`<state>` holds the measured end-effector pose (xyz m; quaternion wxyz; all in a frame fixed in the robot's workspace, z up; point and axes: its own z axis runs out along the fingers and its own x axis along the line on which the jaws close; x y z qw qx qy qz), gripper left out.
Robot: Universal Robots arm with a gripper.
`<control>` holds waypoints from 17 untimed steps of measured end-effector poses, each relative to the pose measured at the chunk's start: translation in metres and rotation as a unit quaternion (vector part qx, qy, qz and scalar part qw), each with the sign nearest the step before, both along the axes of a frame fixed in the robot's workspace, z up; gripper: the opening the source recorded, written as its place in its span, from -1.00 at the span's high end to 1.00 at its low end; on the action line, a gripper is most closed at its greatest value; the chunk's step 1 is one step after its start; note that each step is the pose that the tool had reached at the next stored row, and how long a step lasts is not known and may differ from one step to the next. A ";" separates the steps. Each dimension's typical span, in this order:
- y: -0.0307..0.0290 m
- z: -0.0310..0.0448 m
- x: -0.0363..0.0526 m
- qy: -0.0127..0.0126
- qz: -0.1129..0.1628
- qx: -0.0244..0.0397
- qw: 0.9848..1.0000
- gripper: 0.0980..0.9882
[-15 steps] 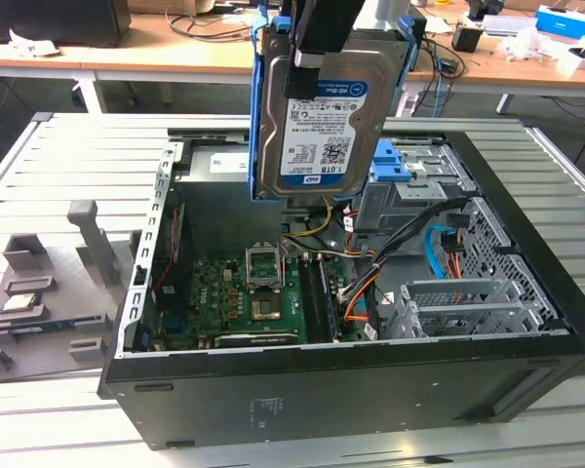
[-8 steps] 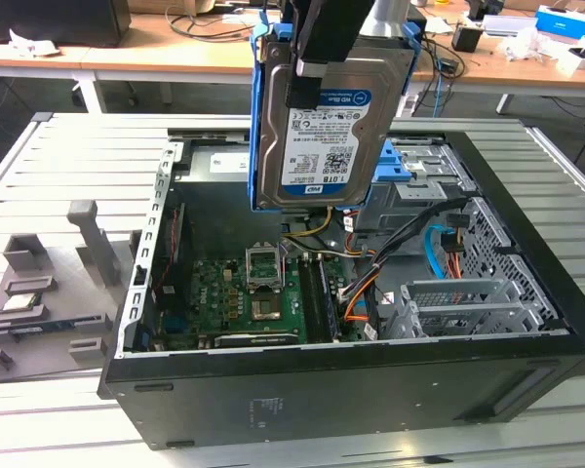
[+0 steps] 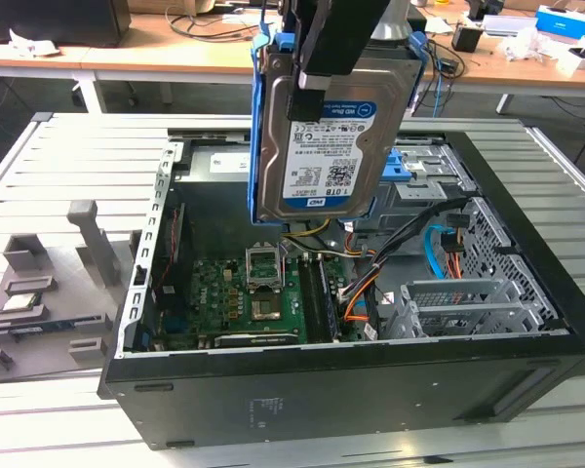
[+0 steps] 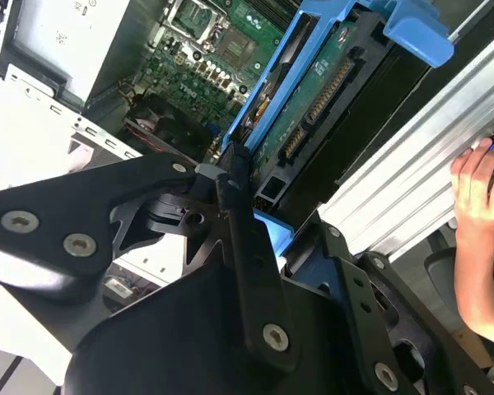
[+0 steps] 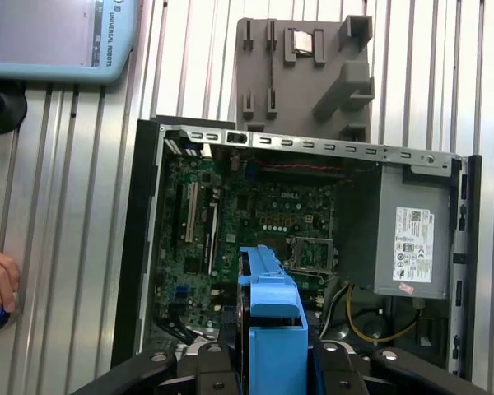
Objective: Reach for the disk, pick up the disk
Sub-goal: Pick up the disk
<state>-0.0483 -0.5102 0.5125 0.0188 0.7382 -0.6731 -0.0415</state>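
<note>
silver disk point(image 3: 331, 136) with blue bracket, green motherboard point(image 5: 255, 222)

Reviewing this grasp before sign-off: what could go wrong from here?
1. The gripper holds the disk by one end above the open computer case; a slip would likely drop it onto the motherboard.
2. Loose cables lie just under the hanging disk and might snag.
3. A hand rests beside the case, possibly within the arm's sweep.

Black gripper point(image 4: 245, 247), angular linkages, silver screws
</note>
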 end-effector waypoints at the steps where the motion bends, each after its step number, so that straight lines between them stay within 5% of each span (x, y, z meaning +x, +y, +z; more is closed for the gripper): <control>1: -0.0022 0.0000 0.0000 0.000 0.000 0.000 1.000 0.39; 17: -0.0359 -0.0003 0.0000 0.000 0.000 0.000 1.000 0.39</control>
